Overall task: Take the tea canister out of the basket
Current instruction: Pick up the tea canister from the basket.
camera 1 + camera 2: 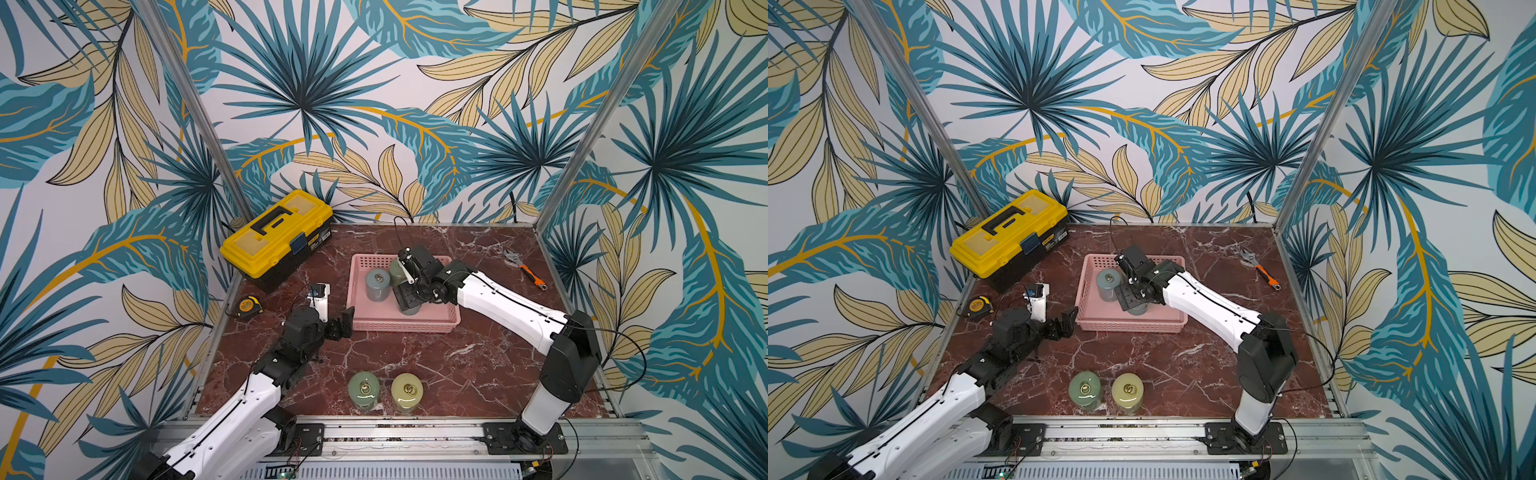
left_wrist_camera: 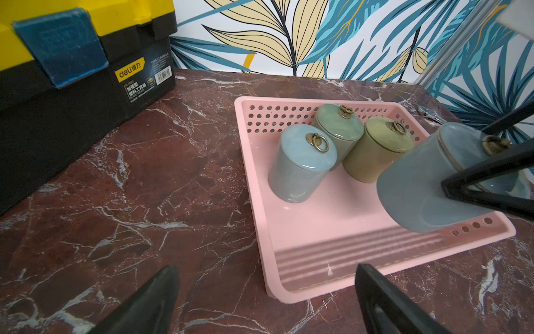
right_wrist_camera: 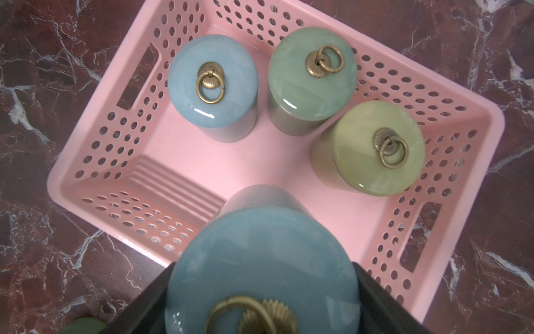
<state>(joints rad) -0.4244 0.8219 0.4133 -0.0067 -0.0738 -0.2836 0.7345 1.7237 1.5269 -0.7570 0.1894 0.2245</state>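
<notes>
Out on the red marble counter [image 1: 457,365], the pink basket [image 1: 407,326] has the blue tea canister [image 2: 419,185] over its near end, can't tell if it's touching the floor. Right pincer [image 3: 261,295] is clamped wide around the canister's top. Left pincer [image 2: 267,269] hangs fully spread just beside the basket, holding nothing.

Both top views look down from high up front over the marble table [image 1: 415,357]. Left wrist cam's low beside the pink basket [image 2: 318,219]; right wrist cam's close above it, facing down.
</notes>
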